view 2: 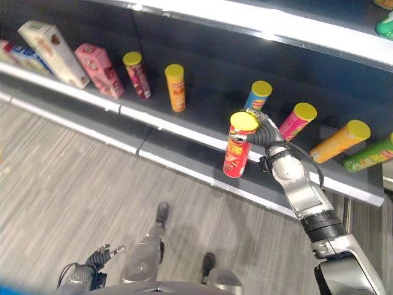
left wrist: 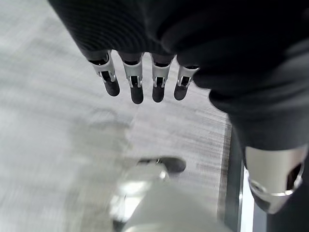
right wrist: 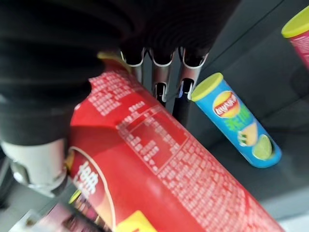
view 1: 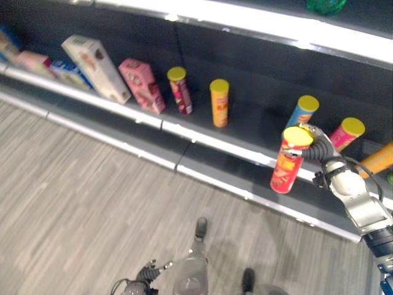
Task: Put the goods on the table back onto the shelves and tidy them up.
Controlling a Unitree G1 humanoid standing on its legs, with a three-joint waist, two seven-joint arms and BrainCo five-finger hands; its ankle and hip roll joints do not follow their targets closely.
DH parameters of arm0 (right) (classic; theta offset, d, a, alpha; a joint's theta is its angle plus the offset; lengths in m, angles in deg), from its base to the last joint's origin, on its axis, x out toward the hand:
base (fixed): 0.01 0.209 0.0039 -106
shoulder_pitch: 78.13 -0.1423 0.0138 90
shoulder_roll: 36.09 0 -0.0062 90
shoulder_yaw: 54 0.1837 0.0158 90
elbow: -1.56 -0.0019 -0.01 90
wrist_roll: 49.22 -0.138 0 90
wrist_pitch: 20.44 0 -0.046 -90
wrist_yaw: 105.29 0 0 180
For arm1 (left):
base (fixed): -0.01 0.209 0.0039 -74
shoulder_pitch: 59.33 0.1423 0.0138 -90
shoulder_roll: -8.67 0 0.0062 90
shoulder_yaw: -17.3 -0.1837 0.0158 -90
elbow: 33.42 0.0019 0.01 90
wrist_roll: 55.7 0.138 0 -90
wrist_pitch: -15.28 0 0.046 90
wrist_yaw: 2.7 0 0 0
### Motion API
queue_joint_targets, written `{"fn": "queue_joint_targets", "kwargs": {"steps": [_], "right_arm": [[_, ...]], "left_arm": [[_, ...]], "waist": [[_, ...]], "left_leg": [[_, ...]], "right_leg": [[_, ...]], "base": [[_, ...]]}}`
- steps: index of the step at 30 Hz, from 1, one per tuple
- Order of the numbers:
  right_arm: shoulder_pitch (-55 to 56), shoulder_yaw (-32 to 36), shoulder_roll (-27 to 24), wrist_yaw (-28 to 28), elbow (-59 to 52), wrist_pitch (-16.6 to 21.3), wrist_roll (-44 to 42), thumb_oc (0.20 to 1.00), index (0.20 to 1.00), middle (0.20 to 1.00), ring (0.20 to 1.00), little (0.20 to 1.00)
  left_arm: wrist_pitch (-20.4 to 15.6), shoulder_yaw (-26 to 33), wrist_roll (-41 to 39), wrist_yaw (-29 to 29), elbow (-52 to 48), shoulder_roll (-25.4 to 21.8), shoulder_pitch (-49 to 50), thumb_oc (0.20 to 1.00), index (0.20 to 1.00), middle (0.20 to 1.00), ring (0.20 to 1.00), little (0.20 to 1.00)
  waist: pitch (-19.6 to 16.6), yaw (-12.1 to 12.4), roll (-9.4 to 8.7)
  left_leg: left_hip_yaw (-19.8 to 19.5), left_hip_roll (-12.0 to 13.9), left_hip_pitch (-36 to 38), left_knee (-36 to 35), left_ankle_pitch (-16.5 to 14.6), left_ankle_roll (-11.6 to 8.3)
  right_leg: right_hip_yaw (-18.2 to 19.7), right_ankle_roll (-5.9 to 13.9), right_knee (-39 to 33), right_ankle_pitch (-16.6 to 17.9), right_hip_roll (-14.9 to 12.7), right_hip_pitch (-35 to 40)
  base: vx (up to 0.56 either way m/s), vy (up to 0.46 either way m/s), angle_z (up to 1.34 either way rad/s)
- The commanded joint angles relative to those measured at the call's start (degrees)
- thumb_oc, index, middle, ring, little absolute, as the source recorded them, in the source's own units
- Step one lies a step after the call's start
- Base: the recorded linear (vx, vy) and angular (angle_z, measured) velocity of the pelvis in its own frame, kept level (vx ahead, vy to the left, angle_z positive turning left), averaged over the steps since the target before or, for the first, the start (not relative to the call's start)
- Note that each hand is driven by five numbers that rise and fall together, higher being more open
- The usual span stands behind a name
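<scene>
The dark shelf (view 2: 202, 110) ran across the head views above a grey striped floor (view 1: 73, 209), with a white-edged upper shelf (view 1: 258, 21) over it.

Boxes on the shelf, at the robot's left: one tall cream box (view 1: 95, 67) leaning, one pink box (view 1: 141, 85) leaning beside it, and further left at least two smaller boxes, one pink (view 1: 34, 61) and one blue-and-white (view 1: 69, 70), partly cut off, so the count there was uncertain.

Cans standing or leaning on the shelf, all with yellow lids: one dark red can (view 1: 179, 90), one orange can (view 1: 219, 102), one blue can (view 2: 258, 95), one pink can (view 2: 296, 120), one long orange can (view 2: 339, 141) tilted, and one green can (view 2: 367, 157) standing at the far right. Six counted.

One red can (view 2: 237, 145), the seventh, was off the shelf, held upright in front of the shelf edge by the right hand (view 2: 265, 136), near the blue can. In the right wrist view the fingers (right wrist: 159, 72) were wrapped round the red can's body, the thumb on its other side.

The left hand (left wrist: 145, 72) hung low over the floor, fingers straight and relaxed, holding nothing.
</scene>
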Motion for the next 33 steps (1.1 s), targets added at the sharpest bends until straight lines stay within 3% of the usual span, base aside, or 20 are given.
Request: {"fn": "queue_joint_targets", "kwargs": {"steps": [1,8,24,33], "right_arm": [[-7.06,-1.27,-1.34,1.65,-1.53,1.57,2.06,0.200,0.200,0.200,0.200,0.200],[-13.71,-2.26,-0.73,5.89,-0.36,0.00,5.27,0.200,0.200,0.200,0.200,0.200],[-25.80,-1.85,-4.22,14.85,2.26,-1.96,12.14,0.200,0.200,0.200,0.200,0.200],[-31.35,-1.45,-1.93,21.41,4.20,-3.45,18.03,0.200,0.200,0.200,0.200,0.200]], "left_arm": [[-1.54,-2.12,0.69,2.93,-0.94,-2.53,-1.40,1.000,1.000,1.000,1.000,1.000],[-1.58,-4.21,-0.18,5.06,-1.18,-2.82,-5.06,1.000,1.000,1.000,1.000,1.000],[-2.17,-5.81,-3.12,6.25,-1.95,-3.63,-7.12,1.000,1.000,1.000,1.000,1.000],[-2.66,-7.50,-3.32,7.01,-3.71,-3.43,-8.02,1.000,1.000,1.000,1.000,1.000]], "waist": [[-4.00,2.02,-1.31],[-2.04,1.71,-1.02],[4.84,3.15,2.06],[6.47,4.04,4.83]], "left_leg": [[0.82,2.53,0.90,1.56,-5.52,-2.64],[2.62,0.99,-2.43,2.10,-6.32,-1.23],[-0.32,2.26,-10.50,4.66,-4.32,-2.51],[-0.48,1.34,-12.86,5.49,-4.45,-2.47]], "right_leg": [[-2.11,5.76,-0.31,2.26,-6.13,-6.61],[-2.45,6.99,0.15,5.26,-8.33,-12.33],[-3.39,5.40,4.16,3.29,-6.28,-19.17],[-3.50,5.48,4.70,3.24,-6.92,-20.98]], "base": [[0.10,0.205,-0.93],[0.02,0.094,-0.07],[-0.01,-0.027,0.10],[0.00,0.013,0.05]]}}
